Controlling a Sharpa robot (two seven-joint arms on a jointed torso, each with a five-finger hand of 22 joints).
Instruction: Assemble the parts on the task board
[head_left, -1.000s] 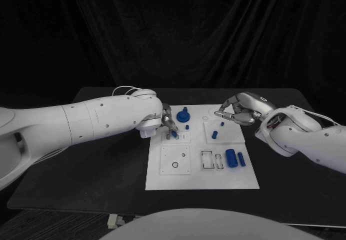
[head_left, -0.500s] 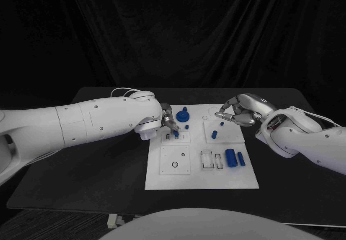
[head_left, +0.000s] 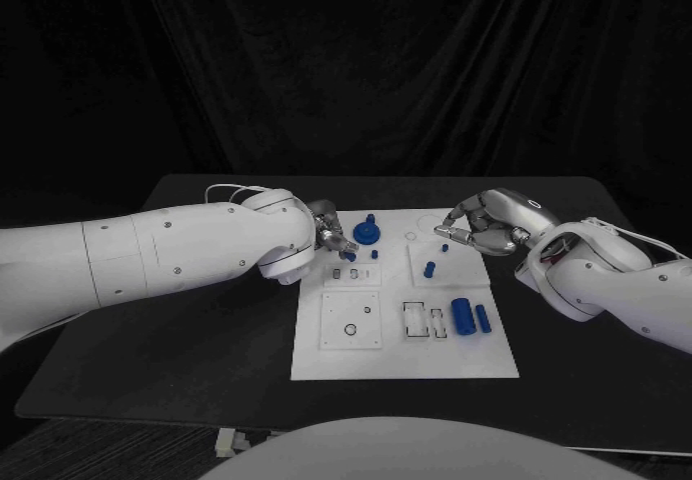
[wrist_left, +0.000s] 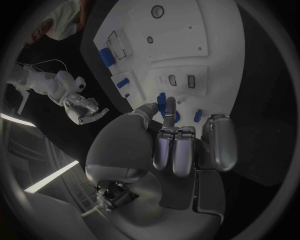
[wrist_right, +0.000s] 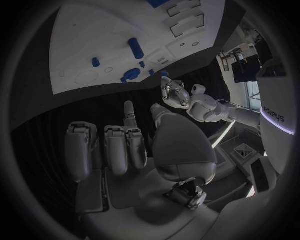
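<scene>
Your task board (head_left: 404, 350) lies flat mid-counter (head_left: 188, 350), between your two hands. Small blue peg (head_left: 349, 257) sits pinched in your left hand (head_left: 326, 232), right at its fingertips over the board's far-left corner; the left wrist view shows the peg (wrist_left: 161, 99) between the thumb and a straight finger, other fingers curled in. Round blue knob part (head_left: 366, 233) stands just beside that hand, on its inner side, touching the board. Another little blue peg (head_left: 375, 254) stands just past the held one. Your right hand (head_left: 483, 225) hovers over the board's far-right edge, fingers curled in toward the palm, nothing visible in them. Short blue peg (head_left: 430, 268) stands on the board just below that hand, a tiny one (head_left: 444, 247) closer to its fingertips. Big blue cylinder (head_left: 462, 315) and slim blue bar (head_left: 483, 319) lie side by side, well nearer you than either hand.
</scene>
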